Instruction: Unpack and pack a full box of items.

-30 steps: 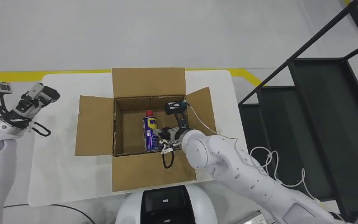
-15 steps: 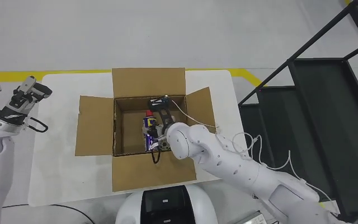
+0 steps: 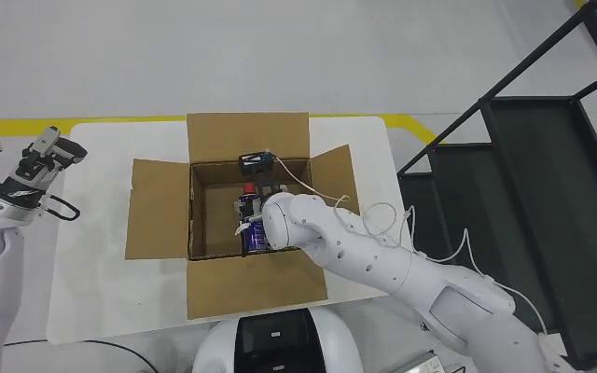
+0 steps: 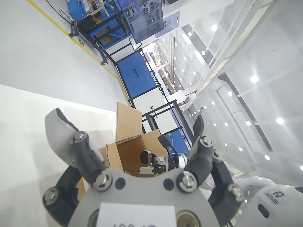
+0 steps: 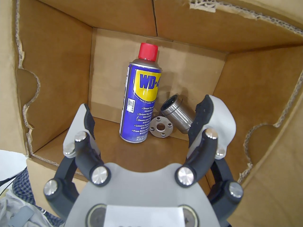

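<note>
An open cardboard box (image 3: 159,219) stands on the white table, flaps spread. Inside it (image 5: 59,60) a blue and yellow spray can (image 5: 139,100) with a red cap lies on its side. Beside the can lie a steel cylinder (image 5: 176,113) and a small round flange (image 5: 161,127). My right gripper (image 5: 144,109) hangs open above the box floor, facing the can and apart from it, nothing between its fingers. In the top view the right arm covers the box middle and the can (image 3: 252,238) shows under it. My left gripper (image 3: 47,157) is open and raised by the table's left edge, far from the box (image 4: 129,121).
Bare table (image 3: 103,280) lies left and in front of the box. A black metal staircase (image 3: 504,168) stands off the table's right side. A yellow floor line (image 3: 93,119) runs behind the table.
The right arm has shifted a little left, from just beside the spray can to above it. The left gripper shifted slightly left, then held still.
</note>
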Robot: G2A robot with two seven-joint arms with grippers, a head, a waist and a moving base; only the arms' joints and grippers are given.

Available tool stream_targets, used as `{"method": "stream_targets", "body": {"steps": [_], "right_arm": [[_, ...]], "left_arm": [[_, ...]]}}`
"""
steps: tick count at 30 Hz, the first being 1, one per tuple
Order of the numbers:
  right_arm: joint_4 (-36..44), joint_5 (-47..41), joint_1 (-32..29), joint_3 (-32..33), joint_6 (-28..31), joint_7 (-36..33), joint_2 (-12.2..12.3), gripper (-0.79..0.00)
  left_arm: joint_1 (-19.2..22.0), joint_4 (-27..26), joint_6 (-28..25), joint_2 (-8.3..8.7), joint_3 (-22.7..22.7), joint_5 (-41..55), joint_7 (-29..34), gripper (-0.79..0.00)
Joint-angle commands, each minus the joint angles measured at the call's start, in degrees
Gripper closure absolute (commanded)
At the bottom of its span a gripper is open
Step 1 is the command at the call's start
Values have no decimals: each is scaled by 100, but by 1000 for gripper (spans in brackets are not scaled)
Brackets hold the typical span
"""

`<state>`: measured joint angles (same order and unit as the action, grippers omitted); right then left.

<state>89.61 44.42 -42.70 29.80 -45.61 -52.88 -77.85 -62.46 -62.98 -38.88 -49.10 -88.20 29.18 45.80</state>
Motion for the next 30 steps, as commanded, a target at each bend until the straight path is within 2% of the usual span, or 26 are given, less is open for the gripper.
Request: {"method": "stream_targets", "body": {"steps": [1, 5, 8, 21, 25, 27, 29, 30], "right_arm": [[0, 0, 0, 0, 0, 0, 0, -785], [-54, -117, -134, 48, 198, 231, -37, -785], [-283, -72, -65, -93, 183, 262, -153, -785], [-2048, -551, 686, -778, 124, 14, -1068, -785], [-2440, -677, 788, -850, 162, 98, -1306, -566], [-2550, -690, 805, -863, 127, 163, -1394, -613], [-2591, -697, 801, -860, 94, 201, -1458, -757], [-2602, -698, 796, -850, 86, 208, -1481, -785]], "left_arm": [[0, 0, 0, 0, 0, 0, 0, -785], [0, 0, 0, 0, 0, 0, 0, -785], [0, 0, 0, 0, 0, 0, 0, -785], [0, 0, 0, 0, 0, 0, 0, -785], [0, 0, 0, 0, 0, 0, 0, -785], [0, 0, 0, 0, 0, 0, 0, -785], [0, 0, 0, 0, 0, 0, 0, -785], [0, 0, 0, 0, 0, 0, 0, -785]]}}
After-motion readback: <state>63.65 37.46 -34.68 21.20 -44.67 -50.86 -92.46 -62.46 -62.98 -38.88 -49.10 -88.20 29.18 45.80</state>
